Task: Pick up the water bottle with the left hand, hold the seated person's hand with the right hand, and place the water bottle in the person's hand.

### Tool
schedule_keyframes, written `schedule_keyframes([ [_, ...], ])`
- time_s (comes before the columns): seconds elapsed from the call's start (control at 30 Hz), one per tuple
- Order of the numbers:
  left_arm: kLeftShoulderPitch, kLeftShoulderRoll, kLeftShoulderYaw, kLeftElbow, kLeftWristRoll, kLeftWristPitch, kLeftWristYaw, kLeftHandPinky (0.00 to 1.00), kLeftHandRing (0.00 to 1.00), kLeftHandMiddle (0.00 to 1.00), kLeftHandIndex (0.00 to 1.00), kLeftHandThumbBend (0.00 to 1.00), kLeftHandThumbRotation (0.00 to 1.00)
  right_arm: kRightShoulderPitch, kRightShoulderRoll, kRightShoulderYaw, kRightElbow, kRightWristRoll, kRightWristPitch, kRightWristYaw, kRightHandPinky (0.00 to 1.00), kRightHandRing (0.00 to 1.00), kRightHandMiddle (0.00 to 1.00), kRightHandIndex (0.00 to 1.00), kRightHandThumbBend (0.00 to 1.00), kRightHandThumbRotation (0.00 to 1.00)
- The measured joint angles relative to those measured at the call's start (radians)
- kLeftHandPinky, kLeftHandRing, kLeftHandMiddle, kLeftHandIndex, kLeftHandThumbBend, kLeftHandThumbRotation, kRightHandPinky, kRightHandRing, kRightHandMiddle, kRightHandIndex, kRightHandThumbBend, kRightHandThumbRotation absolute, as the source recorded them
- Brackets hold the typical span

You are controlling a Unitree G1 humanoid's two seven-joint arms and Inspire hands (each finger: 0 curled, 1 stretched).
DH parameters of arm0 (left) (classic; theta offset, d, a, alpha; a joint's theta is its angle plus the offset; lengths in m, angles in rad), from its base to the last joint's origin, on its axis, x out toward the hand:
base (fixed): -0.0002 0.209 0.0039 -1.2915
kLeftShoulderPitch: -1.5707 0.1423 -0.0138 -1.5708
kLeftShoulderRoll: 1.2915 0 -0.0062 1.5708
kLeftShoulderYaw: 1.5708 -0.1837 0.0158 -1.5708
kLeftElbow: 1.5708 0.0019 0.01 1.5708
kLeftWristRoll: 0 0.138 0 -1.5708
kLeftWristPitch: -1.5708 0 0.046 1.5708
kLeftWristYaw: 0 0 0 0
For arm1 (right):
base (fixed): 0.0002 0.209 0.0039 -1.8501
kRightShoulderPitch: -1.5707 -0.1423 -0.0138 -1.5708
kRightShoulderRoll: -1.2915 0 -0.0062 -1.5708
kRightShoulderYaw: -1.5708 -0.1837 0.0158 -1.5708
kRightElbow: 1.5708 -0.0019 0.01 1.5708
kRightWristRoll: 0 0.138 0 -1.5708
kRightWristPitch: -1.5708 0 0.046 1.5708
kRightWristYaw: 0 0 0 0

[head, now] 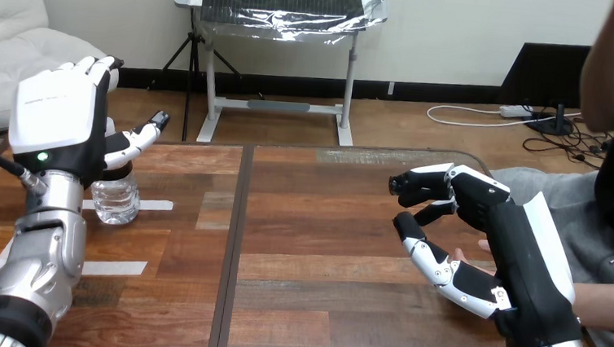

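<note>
The clear water bottle (117,199) stands upright on the wooden table (323,248), its long axis vertical and its base on the boards. Its ribbed lower body shows, and a bit of its top between the left hand and the thumb. The neck and cap end, which points up, is mostly hidden behind the left hand (54,119).

That hand is raised just in front of the bottle and a little to its left, with its white back shell toward the camera. Its fingers (91,67) are straight and point up, and its thumb reaches out to the right across the bottle's upper part. The hand is spread wide and nothing is clasped in it. Whether the thumb touches the bottle cannot be told. The left forearm rises to it from the bottom left corner.

A strip of white tape (153,205) lies on the table just right of the bottle's base. A second strip (114,268) lies nearer, beside the left forearm.

Well apart to the right, past the dark seam (233,250) in the table, the right hand (518,262) stands on edge above the boards, its white shell turned to the right. The person's hand (463,254) lies close against its palm side and is almost wholly hidden by it. Only a small part peeks out there. The person's forearm (609,302) runs out to the right from behind the right hand's wrist. Whether the right hand has hold of the person's hand cannot be told.
</note>
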Motion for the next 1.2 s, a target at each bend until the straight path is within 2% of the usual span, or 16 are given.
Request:
schedule_keyframes([
  [0.4,-0.033,0.001,-0.029,0.065,-0.003,-0.004,0.001,0.85,0.88,0.88,0.88,0.56,0.88,-0.001,-0.001,-0.001,0.000,0.001,0.000,0.000,0.52,0.63,0.66,0.60,0.39,0.00],
  [1.2,-0.084,0.003,-0.081,0.190,-0.017,-0.003,-0.010,0.87,0.89,0.90,0.88,0.58,0.93,-0.005,-0.002,-0.003,0.000,0.000,0.001,0.000,0.49,0.60,0.64,0.60,0.41,0.00],
])
